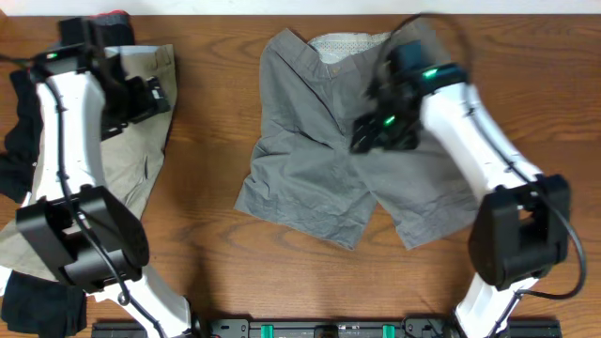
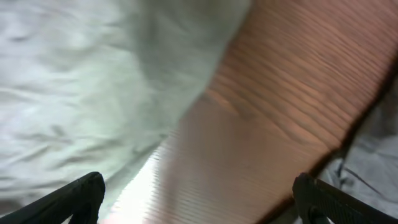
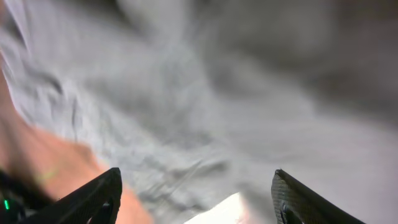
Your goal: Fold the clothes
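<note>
Our right gripper [image 3: 194, 190] hangs spread and empty above the grey shorts [image 1: 310, 178], seemingly near their middle, so we should pinch one hem cleanly and fold flat.

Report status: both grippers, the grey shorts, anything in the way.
Left gripper open, at the edge of the khaki shorts. Right gripper open, above the grey shorts. Grey shorts spread out, not yet folded. Nothing lying on them.

Creased grey cloth shorts [image 1: 338, 160]; glossy wood table [image 1: 216, 122]
</note>
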You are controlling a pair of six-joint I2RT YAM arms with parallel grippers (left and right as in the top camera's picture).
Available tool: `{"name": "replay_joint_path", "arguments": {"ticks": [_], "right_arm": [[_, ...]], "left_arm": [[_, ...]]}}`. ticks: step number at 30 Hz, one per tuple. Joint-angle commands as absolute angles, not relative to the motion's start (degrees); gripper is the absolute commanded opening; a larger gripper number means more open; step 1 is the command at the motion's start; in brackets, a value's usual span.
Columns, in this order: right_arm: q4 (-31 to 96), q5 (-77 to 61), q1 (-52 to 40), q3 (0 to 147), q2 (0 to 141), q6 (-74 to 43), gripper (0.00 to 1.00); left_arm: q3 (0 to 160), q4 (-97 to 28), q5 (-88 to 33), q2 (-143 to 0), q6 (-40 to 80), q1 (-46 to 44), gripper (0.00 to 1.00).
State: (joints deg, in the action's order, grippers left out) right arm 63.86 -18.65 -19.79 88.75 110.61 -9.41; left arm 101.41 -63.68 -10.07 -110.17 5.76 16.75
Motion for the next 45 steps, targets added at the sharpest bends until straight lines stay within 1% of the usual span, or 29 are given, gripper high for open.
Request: {"name": "replay_joint_path", "arguments": {"ticks": [1,5,8,12,18,20,25,26,27,28,29,30,31,39,45], "right_arm": [[64.5,-18.8,-26.3,84.6,110.0,-14.3,0.74],[66.2,-15.0,-33.2,82.5,110.0,-18.9,0.74],[68.4,-8.4,-37.0,81.2,110.0,-24.7,0.74],[68.1,-4.8,-40.7,78.0,110.0,-30.7,0.69],[63.6,-3.8,-43.7,72.6,110.0,-34.2,0.63],[62.4,-3.8,-43.9,71.4,110.0,-35.4,0.58],[61.3,-1.8,-43.8,69.2,110.0,-37.0,0.41],[61.0,-1.5,-43.8,68.6,110.0,-37.3,0.36],[60.9,-1.4,-43.8,68.2,110.0,-37.3,0.29],[60.6,-1.1,-43.8,67.7,110.0,-37.8,0.2],[60.6,-0.4,-43.8,67.4,110.0,-38.8,0.1],[60.7,0.3,-43.8,67.1,110.0,-39.4,0.04],[60.6,0.5,-43.7,67.0,110.0,-39.5,0.01],[60.8,1.7,-41.7,66.0,110.0,-40.3,0.01],[59.0,1.7,-35.2,61.1,110.0,-40.4,0.01]], "left_arm": [[102.5,-63.8,-9.9,-110.7,6.6,18.8,0.98],[102.5,-63.9,-10.0,-110.7,6.8,19.6,0.98],[102.5,-64.1,-10.0,-110.7,6.8,19.5,0.98],[102.5,-64.2,-10.0,-110.7,6.8,19.5,0.98],[102.5,-64.2,-10.0,-110.7,6.8,19.5,0.98],[102.5,-64.2,-10.0,-110.7,7.0,19.5,0.98],[102.5,-64.4,-10.0,-110.7,7.2,19.5,0.98],[102.5,-64.4,-10.0,-110.7,7.4,19.5,0.98],[102.5,-64.4,-10.0,-110.7,7.6,19.5,0.98],[102.5,-64.4,-10.0,-110.7,7.6,19.5,0.98],[102.5,-64.4,-10.0,-110.7,7.6,19.5,0.98],[102.5,-64.4,-10.0,-110.7,7.6,19.5,0.98],[102.5,-64.4,-10.0,-110.7,7.6,19.5,0.98],[102.5,-64.4,-10.0,-110.7,7.6,17.9,0.98],[102.5,-64.1,-10.0,-110.7,7.6,16.9,0.98]]}}
